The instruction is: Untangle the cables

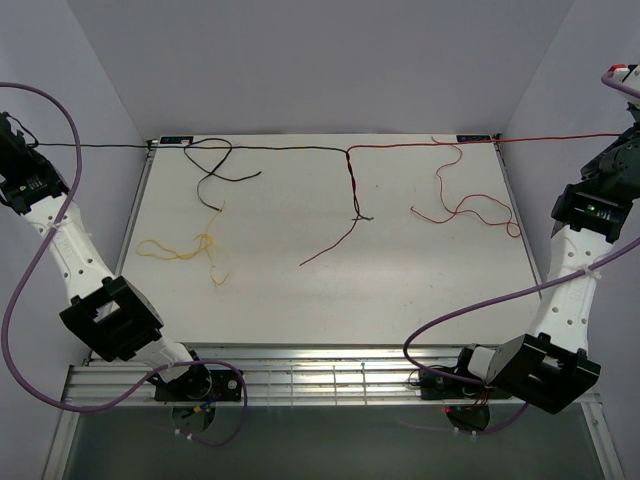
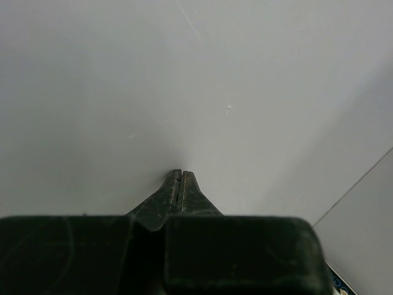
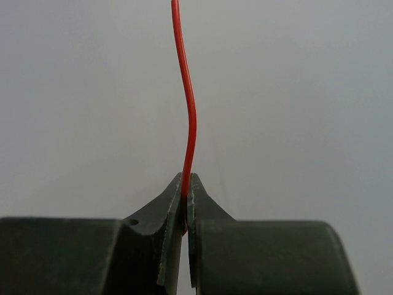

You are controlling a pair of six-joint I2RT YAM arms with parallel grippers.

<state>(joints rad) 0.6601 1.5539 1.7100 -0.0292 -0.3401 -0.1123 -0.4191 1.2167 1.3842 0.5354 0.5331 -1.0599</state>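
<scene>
The right end effector (image 3: 186, 184) is pinched closed on the red cable (image 3: 191, 117), which runs taut along the worktop's (image 1: 400, 310) far edge to meet the black cable (image 1: 280, 148) mid-edge. That one stretches past the worktop's far-left corner to the left end effector (image 2: 182, 175), closed; whether it grips, I cannot tell. The yellow cable (image 1: 185, 250) lies loose on the worktop's left part, and the twisted-together tails of the red and black cables lie at its middle.

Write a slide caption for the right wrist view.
Right end effector shut on the red cable, which rises from the fingertips with a slight bend and leaves the frame at the top.
</scene>
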